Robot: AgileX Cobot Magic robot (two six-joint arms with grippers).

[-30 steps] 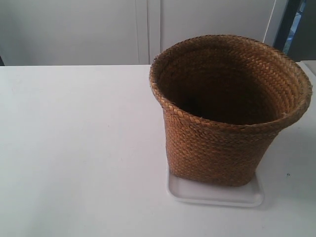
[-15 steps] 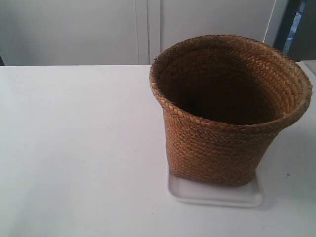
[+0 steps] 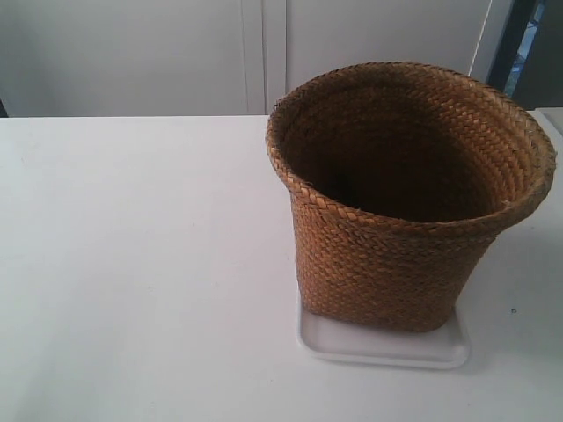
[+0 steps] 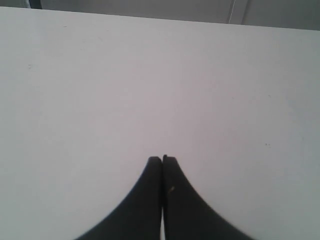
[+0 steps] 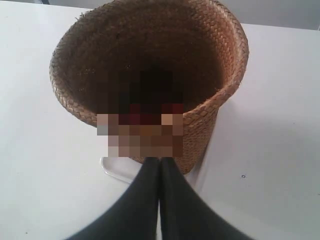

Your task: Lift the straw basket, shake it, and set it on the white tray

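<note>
The straw basket (image 3: 391, 255) stands upright on the white tray (image 3: 352, 345), its base covering most of the tray; only the tray's front strip and corners show. No arm appears in the exterior view. In the right wrist view the basket (image 5: 210, 60) takes up the upper left and middle with a tray corner (image 5: 114, 170) beside it. My right gripper (image 5: 160, 161) is shut and empty, its tips pointing at the basket's lower wall, apart from it as far as I can tell. Over bare white table, my left gripper (image 4: 162, 159) is shut with nothing in it.
The white table (image 3: 132, 264) stretches wide at the exterior view's left of the basket. Pale cabinet panels (image 3: 176, 53) stand behind the table's far edge. A small dark speck (image 5: 243, 176) lies on the table near the basket.
</note>
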